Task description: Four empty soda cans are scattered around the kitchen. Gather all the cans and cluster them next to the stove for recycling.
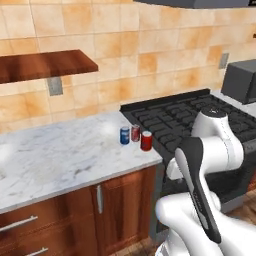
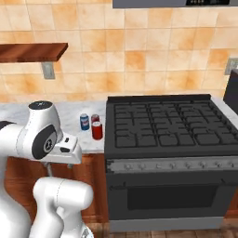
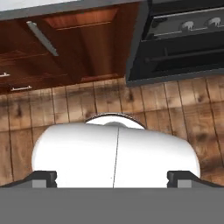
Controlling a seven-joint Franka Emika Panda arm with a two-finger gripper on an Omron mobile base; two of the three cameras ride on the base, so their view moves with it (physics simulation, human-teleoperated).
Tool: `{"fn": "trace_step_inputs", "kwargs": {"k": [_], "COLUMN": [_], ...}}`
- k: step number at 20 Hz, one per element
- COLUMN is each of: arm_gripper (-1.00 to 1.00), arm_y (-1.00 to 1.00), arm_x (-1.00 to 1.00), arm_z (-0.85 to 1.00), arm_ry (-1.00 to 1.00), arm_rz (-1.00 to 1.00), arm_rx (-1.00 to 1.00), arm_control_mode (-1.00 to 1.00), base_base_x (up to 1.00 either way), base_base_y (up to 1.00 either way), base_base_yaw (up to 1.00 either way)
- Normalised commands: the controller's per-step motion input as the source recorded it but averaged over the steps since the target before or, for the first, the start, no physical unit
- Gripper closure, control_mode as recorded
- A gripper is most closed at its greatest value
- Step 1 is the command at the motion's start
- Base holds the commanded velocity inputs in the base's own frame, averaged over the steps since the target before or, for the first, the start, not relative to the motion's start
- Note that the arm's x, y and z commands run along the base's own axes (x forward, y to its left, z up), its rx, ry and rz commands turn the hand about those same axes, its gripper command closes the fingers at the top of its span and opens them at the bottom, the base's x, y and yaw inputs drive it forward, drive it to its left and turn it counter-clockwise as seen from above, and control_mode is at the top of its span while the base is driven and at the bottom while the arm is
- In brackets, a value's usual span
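Three soda cans stand upright in a tight cluster on the marble counter [image 1: 65, 155], close to its right-hand edge and just beside the black stove [image 1: 175, 117]: a blue can [image 1: 124, 135] with a pale band on the left, a red can [image 1: 135, 132] close behind and to its right, and a second red can [image 1: 146, 141] nearest the counter's front edge. From the right base view the same trio appears, the blue can [image 2: 84, 122] and rear red can [image 2: 95, 119] side by side, the front red can [image 2: 97, 130] standing nearest the stove [image 2: 167, 125], whose grated burners and dark oven door face the camera. Whether the cans touch one another cannot be told. The white arm is folded low in front of the reddish-brown cabinets [image 1: 120, 200], well apart from the cans. In the hand view the gripper [image 3: 113, 178] points down toward the wood plank floor [image 3: 175, 109], its two dark fingertips [image 3: 43, 178] spread wide apart at opposite sides of the frame, released and grasping nothing, with the cabinet fronts [image 3: 78, 43] and the stove's lower door [image 3: 183, 48] beyond. A wooden shelf [image 1: 45, 65] hangs on the tan tiled wall [image 1: 150, 40] above the counter.
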Motion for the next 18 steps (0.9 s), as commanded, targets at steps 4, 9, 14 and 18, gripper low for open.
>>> {"fn": "trace_step_inputs", "kwargs": {"k": [4,9,14,18], "arm_gripper": [-1.0,-1.0,-1.0,-1.0], "arm_y": [0.0,0.0,0.0,0.0], "arm_x": [0.0,0.0,0.0,0.0], "arm_z": [0.0,0.0,0.0,0.0], "arm_ry": [0.0,0.0,0.0,0.0], "arm_rz": [0.0,0.0,0.0,0.0], "arm_rx": [0.0,0.0,0.0,0.0], "arm_control_mode": [1.0,1.0,1.0,1.0], "base_base_x": [0.04,0.47,0.63,0.79], "base_base_y": [-0.26,-0.12,-0.23,-0.23], "base_base_yaw": [-0.75,-0.75,-0.68,-0.59]}}
